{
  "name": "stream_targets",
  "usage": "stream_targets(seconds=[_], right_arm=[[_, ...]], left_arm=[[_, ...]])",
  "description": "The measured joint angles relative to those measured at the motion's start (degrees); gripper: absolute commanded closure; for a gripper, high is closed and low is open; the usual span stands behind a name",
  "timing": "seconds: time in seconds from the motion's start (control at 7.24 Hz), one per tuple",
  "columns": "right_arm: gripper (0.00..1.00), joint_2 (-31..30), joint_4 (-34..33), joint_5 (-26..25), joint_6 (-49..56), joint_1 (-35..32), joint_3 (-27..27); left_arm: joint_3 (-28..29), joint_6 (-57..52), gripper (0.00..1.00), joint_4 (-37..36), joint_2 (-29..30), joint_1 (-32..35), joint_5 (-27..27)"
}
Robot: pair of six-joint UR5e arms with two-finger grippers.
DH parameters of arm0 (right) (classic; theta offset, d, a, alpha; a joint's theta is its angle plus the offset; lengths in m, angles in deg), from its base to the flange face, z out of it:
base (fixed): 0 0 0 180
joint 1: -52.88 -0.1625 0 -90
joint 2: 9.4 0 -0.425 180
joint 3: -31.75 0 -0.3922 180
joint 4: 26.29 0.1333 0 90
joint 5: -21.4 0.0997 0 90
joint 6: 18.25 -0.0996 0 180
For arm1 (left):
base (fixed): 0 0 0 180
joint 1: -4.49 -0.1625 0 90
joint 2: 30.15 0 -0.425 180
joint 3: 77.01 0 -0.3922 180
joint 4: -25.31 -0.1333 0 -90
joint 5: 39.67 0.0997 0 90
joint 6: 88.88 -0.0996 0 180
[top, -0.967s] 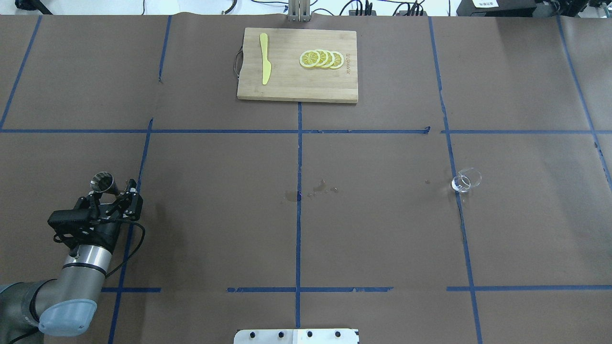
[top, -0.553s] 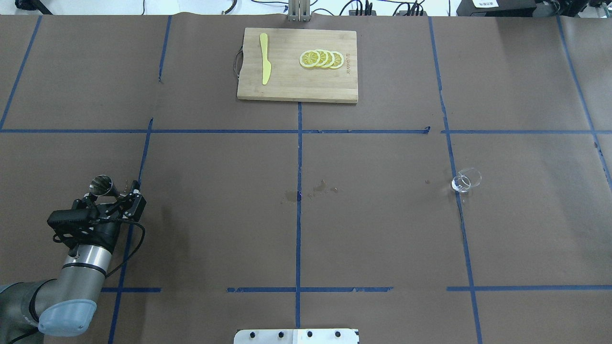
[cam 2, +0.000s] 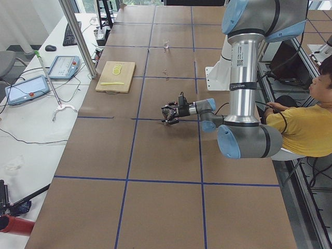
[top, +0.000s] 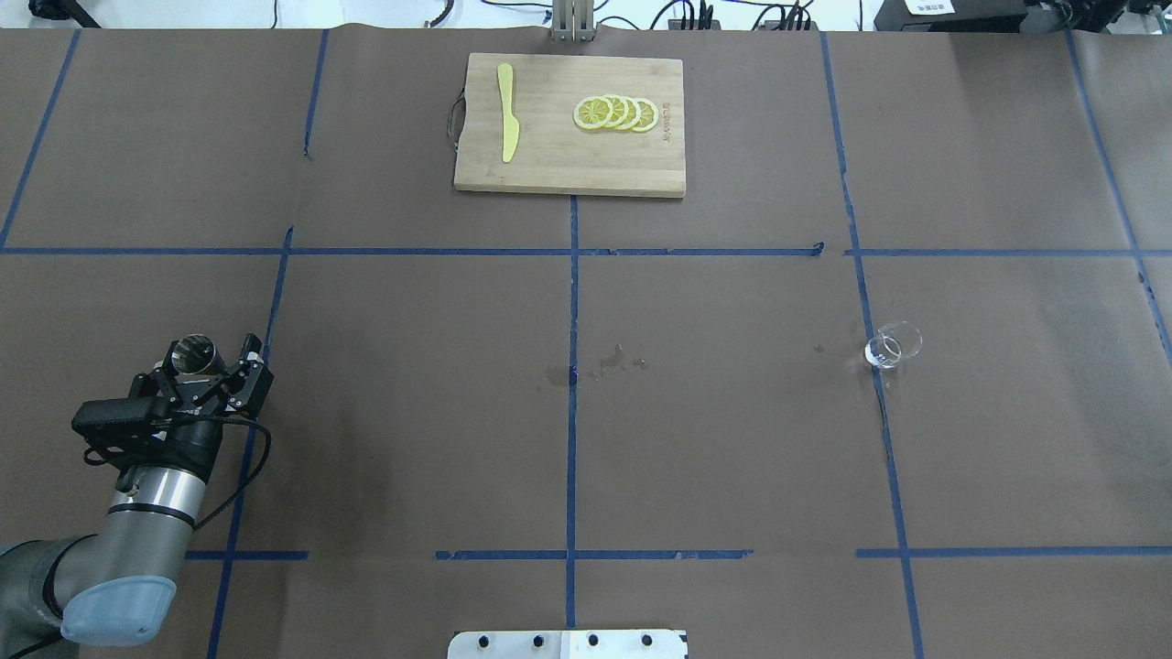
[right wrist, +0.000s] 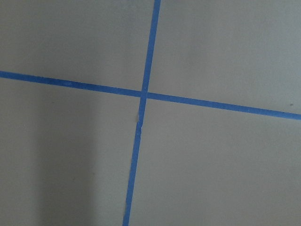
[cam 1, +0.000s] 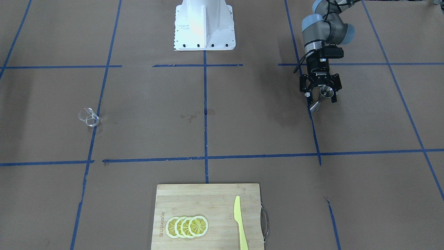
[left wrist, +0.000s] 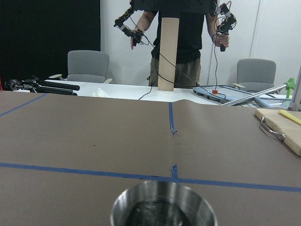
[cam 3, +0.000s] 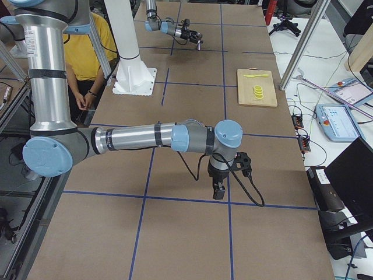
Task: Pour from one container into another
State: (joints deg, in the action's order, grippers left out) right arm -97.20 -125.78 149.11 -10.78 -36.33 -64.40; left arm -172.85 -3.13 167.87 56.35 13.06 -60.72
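The steel jigger (top: pixel 194 351) stands on the brown table at the near left, between the fingers of my left gripper (top: pixel 212 353). The fingers are spread wide on either side of it and do not seem to press on it. From across the table, the jigger (cam 1: pixel 325 92) sits inside the same open left gripper (cam 1: pixel 321 98). Its rim (left wrist: pixel 163 207) fills the bottom of the left wrist view. The clear glass cup (top: pixel 893 348) stands alone far to the right, also seen from the front (cam 1: pixel 88 116). My right gripper (cam 3: pixel 218 189) hangs well above the table; I cannot tell its state.
A wooden cutting board (top: pixel 568 174) at the far middle carries lemon slices (top: pixel 615 113) and a yellow knife (top: pixel 506 112). Small wet spots (top: pixel 609 359) mark the table centre. Blue tape lines (right wrist: pixel 143 94) cross under the right wrist. A person (cam 2: pixel 303 124) sits beside the robot.
My left arm and gripper have risen slightly. The jigger has stayed almost in place between the fingers. The glass cup has not moved.
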Motion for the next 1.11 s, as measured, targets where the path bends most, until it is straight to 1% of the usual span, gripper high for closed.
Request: stream_targets(seconds=[0.41,0.55,0.69,0.97,1.11], right_arm=[[0.0,-0.13,0.0,0.05,0.0,0.0,0.0],[0.0,-0.16,0.0,0.08,0.0,0.0,-0.03],[0.0,-0.16,0.0,0.08,-0.02,0.0,-0.06],[0.0,-0.1,0.0,0.09,-0.08,0.0,-0.15],[0.0,-0.11,0.0,0.09,-0.08,0.0,-0.16]], left_arm=[[-2.78,-1.17,0.0,1.38,-1.1,0.33,1.62],[-4.51,-3.74,0.0,3.49,-1.95,0.36,2.98],[-5.46,-9.08,0.0,9.84,-3.29,0.38,4.46],[-5.71,-28.47,0.0,30.86,-4.82,0.31,6.22],[-6.15,-38.62,0.0,39.65,-4.94,0.28,5.76]])
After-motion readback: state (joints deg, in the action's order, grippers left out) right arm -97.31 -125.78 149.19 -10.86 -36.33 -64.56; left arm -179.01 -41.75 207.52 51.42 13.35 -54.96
